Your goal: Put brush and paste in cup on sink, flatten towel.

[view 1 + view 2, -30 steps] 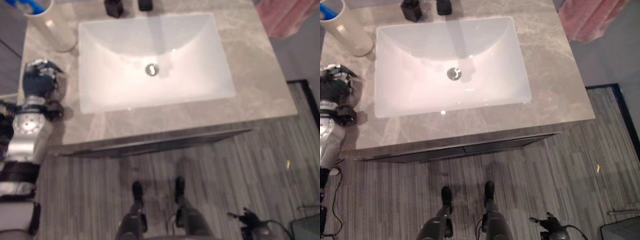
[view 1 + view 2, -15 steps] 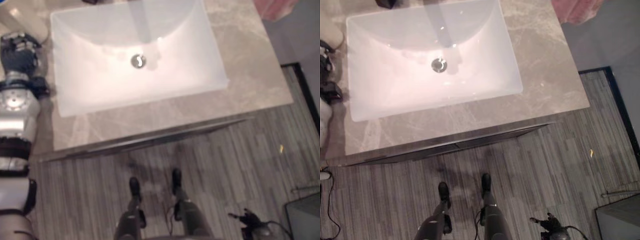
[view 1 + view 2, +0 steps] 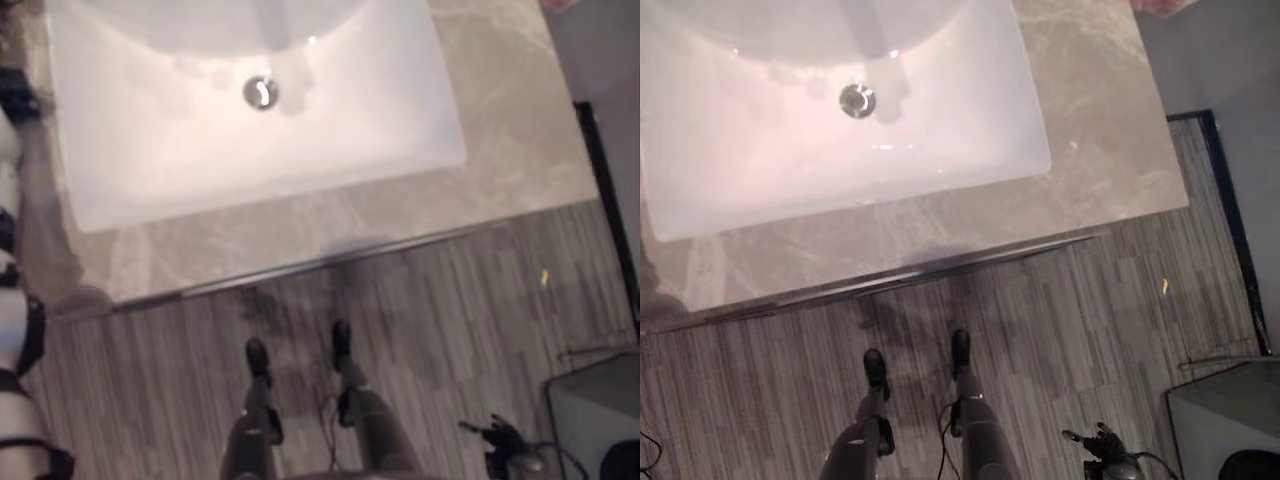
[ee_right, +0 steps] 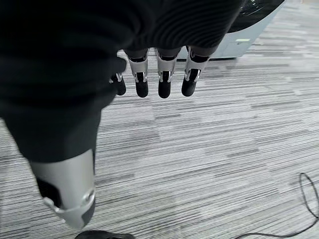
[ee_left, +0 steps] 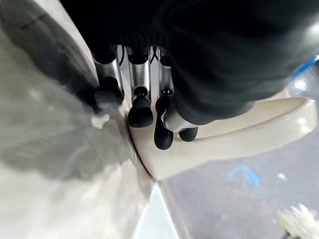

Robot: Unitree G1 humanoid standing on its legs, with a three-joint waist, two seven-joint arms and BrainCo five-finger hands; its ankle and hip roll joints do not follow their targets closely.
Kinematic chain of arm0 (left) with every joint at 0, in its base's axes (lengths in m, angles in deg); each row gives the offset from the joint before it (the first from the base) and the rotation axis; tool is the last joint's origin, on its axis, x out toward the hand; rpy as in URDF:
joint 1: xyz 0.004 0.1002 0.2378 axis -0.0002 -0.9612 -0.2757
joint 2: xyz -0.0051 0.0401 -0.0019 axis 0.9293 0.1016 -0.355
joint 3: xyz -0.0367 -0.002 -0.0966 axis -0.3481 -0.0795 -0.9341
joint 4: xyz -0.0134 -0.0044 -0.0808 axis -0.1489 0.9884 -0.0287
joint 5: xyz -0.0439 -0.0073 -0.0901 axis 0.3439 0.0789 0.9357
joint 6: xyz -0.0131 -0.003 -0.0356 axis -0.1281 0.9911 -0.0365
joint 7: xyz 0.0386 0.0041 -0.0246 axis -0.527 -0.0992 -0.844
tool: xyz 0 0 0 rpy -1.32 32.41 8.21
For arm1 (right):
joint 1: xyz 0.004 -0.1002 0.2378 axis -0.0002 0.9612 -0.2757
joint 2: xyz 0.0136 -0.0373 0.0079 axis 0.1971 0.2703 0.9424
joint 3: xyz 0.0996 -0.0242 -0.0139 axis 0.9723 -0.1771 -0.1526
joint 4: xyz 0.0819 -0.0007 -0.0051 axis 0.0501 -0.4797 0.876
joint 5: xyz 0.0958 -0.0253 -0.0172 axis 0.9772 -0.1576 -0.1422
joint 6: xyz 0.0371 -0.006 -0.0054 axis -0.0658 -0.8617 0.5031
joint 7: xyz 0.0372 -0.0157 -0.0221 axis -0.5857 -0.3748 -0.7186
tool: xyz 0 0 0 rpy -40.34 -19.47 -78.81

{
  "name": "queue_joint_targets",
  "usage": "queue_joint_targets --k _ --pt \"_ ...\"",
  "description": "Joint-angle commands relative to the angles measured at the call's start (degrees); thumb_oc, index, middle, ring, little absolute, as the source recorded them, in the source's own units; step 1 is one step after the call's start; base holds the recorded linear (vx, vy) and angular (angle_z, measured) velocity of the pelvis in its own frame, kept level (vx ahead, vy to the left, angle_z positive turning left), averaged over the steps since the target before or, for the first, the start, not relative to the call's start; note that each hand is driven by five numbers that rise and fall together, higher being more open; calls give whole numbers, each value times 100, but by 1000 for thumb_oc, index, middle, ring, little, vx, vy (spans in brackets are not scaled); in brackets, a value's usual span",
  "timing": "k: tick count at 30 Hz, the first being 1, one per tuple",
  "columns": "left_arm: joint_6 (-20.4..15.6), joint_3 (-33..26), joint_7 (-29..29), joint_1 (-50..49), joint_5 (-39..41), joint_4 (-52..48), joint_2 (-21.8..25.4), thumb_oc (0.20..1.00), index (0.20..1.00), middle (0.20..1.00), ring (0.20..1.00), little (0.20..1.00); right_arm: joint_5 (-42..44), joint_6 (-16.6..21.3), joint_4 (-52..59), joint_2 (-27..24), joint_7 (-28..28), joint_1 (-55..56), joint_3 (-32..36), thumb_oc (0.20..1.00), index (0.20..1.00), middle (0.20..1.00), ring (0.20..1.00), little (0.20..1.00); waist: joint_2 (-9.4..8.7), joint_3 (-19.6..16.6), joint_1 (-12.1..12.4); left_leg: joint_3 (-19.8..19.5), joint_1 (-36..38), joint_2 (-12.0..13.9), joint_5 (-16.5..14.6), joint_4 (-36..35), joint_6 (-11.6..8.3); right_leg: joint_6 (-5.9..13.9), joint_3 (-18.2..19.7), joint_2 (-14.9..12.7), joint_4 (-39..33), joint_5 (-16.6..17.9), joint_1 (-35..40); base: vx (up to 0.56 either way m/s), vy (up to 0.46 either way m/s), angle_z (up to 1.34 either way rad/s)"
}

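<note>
Resting against the cream cup (image 5: 239, 134), the left hand (image 5: 149, 107) stays nearly closed.

Both hands share one build: a dark ribbed cover over the back and wrist, with silver fingers ending in rounded black tips. The left hand (image 5: 149, 112) carries these beside the cream cup (image 5: 239, 139); the right hand (image 4: 159, 74) perhaps shows small screws.

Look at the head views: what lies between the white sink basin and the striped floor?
A strip of bare grey marble counter, then its front edge, lies between the sink basin and the striped floor. Both eye views show nothing resting on it.
</note>
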Motion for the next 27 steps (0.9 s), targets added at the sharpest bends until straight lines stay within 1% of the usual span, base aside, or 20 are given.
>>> queue_joint_targets --k 1,5,6,7,8,9,10,11,12,15,17,18,19,20,21,23,24,25,27 --pt "-75 62 -47 40 181 131 47 200 200 200 200 200 209 16 -124 -318 62 122 -89 1000 1000 1000 1000 1000 89 121 49 -766 34 -16 -250 67 169 414 -248 -108 -10 -140 351 0 0 0" --pt "-86 17 -31 -105 156 22 -23 200 200 200 200 200 188 28 -129 -313 70 122 -110 1000 1000 1000 1000 1000 114 107 66 -809 67 -29 -258 67 169 399 -266 -116 -10 -179 396 0 0 0" --pt "-104 -56 -12 -305 138 -211 -82 200 200 200 200 200 158 25 -106 -295 64 128 -120 1000 1000 1000 1000 1000 126 90 92 -820 113 -37 -272 67 166 386 -271 -121 -10 -201 446 0 0 0" --pt "-101 -77 -16 -329 134 -224 -82 200 200 200 200 200 158 24 -105 -302 64 130 -123 1000 1000 1000 1000 1000 133 92 88 -820 120 -37 -273 67 165 386 -272 -121 -10 -203 453 0 0 0" --pt "-127 -209 31 -638 94 -504 -157 200 200 200 200 200 98 15 -103 -284 54 137 -134 1000 1000 1000 1000 1000 143 57 141 -826 217 -48 -303 67 161 368 -298 -127 -10 -236 557 0 0 0" --pt "-124 -235 26 -668 89 -520 -158 200 200 200 200 200 97 15 -103 -292 54 140 -139 1000 1000 1000 1000 1000 150 61 136 -827 227 -47 -305 67 160 368 -299 -126 -10 -238 567 -34 -18 0" --pt "-137 -394 60 -1001 55 -796 -189 200 200 200 200 200 47 7 -74 -291 63 123 -108 1000 1000 1000 1000 1000 166 29 202 -823 337 -50 -324 67 150 361 -342 -146 -10 -266 686 0 0 0" --pt "-131 -436 53 -1048 46 -821 -190 200 200 200 200 200 46 7 -72 -305 63 125 -117 1000 1000 1000 1000 1000 179 41 191 -826 356 -50 -327 67 149 361 -345 -146 -10 -269 707 -39 -23 1" --pt "-129 -586 93 -1357 38 -1101 -225 200 200 200 200 200 -57 -20 -32 -297 73 119 -100 1000 1000 1000 1000 1000 189 3 267 -848 509 -52 -358 67 146 352 -395 -179 -10 -302 868 -37 -16 2" --pt "-106 -917 167 -1973 -2 -1357 -424 200 200 200 200 200 -196 -48 12 -304 48 202 -70 1000 1000 1000 1000 1000 214 13 332 -846 818 -67 -408 67 144 340 -480 -210 -10 -381 1200 -41 -13 8" --pt "-132 -1159 205 -2413 -34 -1629 -566 200 200 200 200 200 -286 -69 21 -301 46 237 6 1000 1000 1000 1000 1000 222 -27 399 -859 1023 -87 -457 67 166 335 -526 -232 -10 -430 1422 -26 16 16" --pt "-127 -1189 201 -2449 -41 -1650 -571 200 200 200 200 200 -287 -69 23 -312 46 239 -2 1000 1000 1000 1000 1000 231 -15 391 -860 1042 -87 -460 67 166 336 -526 -232 -10 -433 1442 -21 63 11" --pt "-138 -1488 254 -2958 -82 -1965 -669 200 200 200 200 200 -395 -110 9 -310 8 281 41 1000 1000 1000 1000 1000 232 -75 460 -858 1334 -112 -538 67 199 343 -555 -265 -10 -494 1725 -24 82 7" --pt "-153 -1640 278 -3183 -52 -2051 -759 200 200 200 200 200 -451 -118 -4 -291 -15 309 58 1000 1000 1000 1000 1000 232 -114 490 -854 1433 -140 -563 67 216 342 -559 -275 -10 -515 1834 -24 82 10" --pt "-148 -1672 275 -3221 -57 -2072 -763 200 200 200 200 200 -451 -119 -2 -302 -15 310 47 1000 1000 1000 1000 1000 240 -98 480 -853 1459 -140 -567 67 217 344 -559 -275 -10 -519 1860 -2 59 12" --pt "-186 -2072 346 -3986 -157 -2632 -1035 200 200 200 200 200 -641 -166 -80 -215 -112 449 119 1000 1000 1000 1000 1000 217 -244 553 -880 1850 -186 -686 67 279 331 -607 -298 -10 -637 2285 11 64 20" --pt "-181 -2092 344 -4012 -161 -2648 -1039 200 200 200 200 200 -641 -166 -78 -220 -112 451 111 1000 1000 1000 1000 1000 221 -231 545 -881 1872 -186 -690 67 280 332 -609 -299 -10 -642 2307 -17 88 13" --pt "-203 -2354 357 -4435 -217 -2874 -1219 200 200 200 200 200 -756 -201 -114 -164 -159 506 145 1000 1000 1000 1000 1000 229 -334 573 -895 2093 -204 -747 67 308 343 -646 -325 -10 -668 2550 -11 74 5" --pt "-196 -2471 376 -4615 -255 -2922 -1299 200 200 200 200 200 -788 -223 -132 -137 -174 514 192 1000 1000 1000 1000 1000 229 -445 594 -895 2269 -231 -819 67 349 354 -669 -352 -10 -693 2723 -17 78 10"
